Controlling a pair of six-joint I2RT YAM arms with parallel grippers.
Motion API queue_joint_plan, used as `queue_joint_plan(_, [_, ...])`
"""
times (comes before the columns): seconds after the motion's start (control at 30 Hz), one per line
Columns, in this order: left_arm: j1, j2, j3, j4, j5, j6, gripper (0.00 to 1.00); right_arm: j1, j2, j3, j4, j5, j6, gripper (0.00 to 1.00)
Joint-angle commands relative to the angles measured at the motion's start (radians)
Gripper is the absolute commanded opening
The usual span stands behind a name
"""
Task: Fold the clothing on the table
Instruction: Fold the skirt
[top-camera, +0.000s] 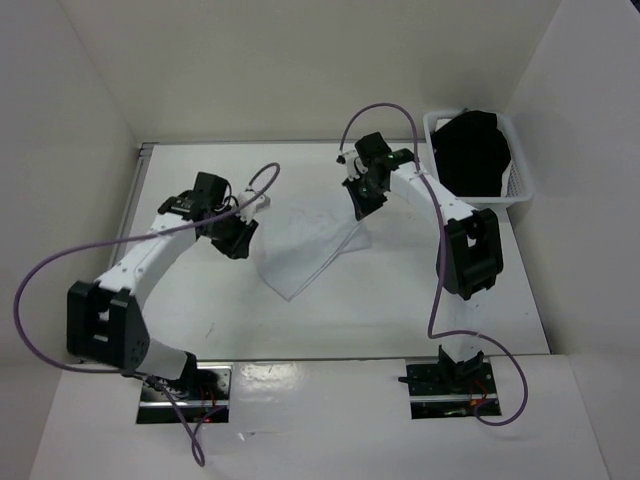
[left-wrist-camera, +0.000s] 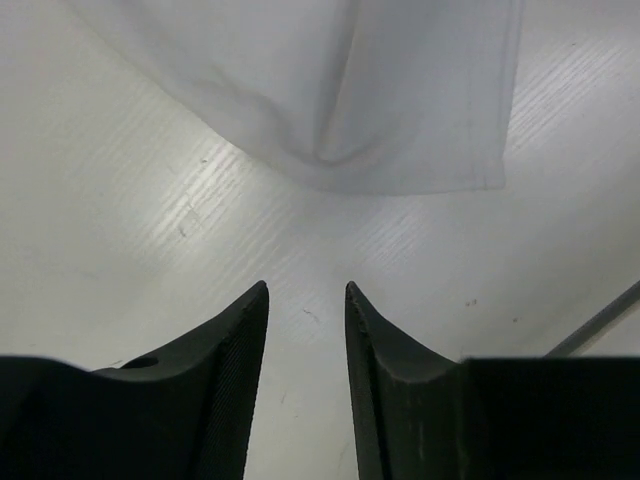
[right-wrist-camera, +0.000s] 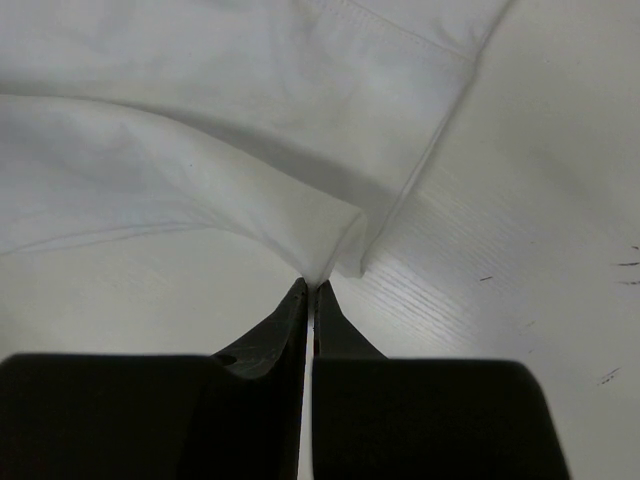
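Clothing (top-camera: 305, 255): white, thin and wrinkled, lying near the middle of the table (top-camera: 200, 310), between the two arms, and partly folded over into a rough slanted strip. Its far-right end is raised toward the right gripper (top-camera: 362, 205) and casts a shadow on the tabletop beneath; the near-left end lies flat. Right gripper, wrist view: fingers (right-wrist-camera: 270, 340) pressed together with no gap visible, and a folded edge of the cloth is pinched at their very tips. A stitched hem runs across the fabric above the pinch. Left gripper (top-camera: 238, 243): just left of the garment and well above the table. In its wrist view the fingers (left-wrist-camera: 225, 390) stand apart with a moderate gap, bare tabletop shows between them, and nothing is held. The garment's nearest edge lies ahead of the tips, apart from them, with a soft crease bulging in the cloth there. Basket (top-camera: 520, 185): white slotted plastic, at the far-right corner of the table, with a black garment (top-camera: 470, 150) heaped inside. A purple cable (top-camera: 40, 270) loops out from each arm. A metal rail (top-camera: 140, 180) runs along the table's left edge. A few small dark specks mark the tabletop near both grippers.
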Motion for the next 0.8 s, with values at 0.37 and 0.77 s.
queue_joint_plan(0.37, [-0.412, -0.45, -0.334, 0.173, -0.448, 0.084, 0.53, -0.035, -0.031, -0.038, 0.064, -0.017, 0.034, 0.0])
queue_joint_plan(0.77, [-0.648, -0.316, -0.415, 0.349, -0.597, 0.094, 0.54, -0.044, -0.003, -0.018, 0.064, -0.017, 0.052, 0.0])
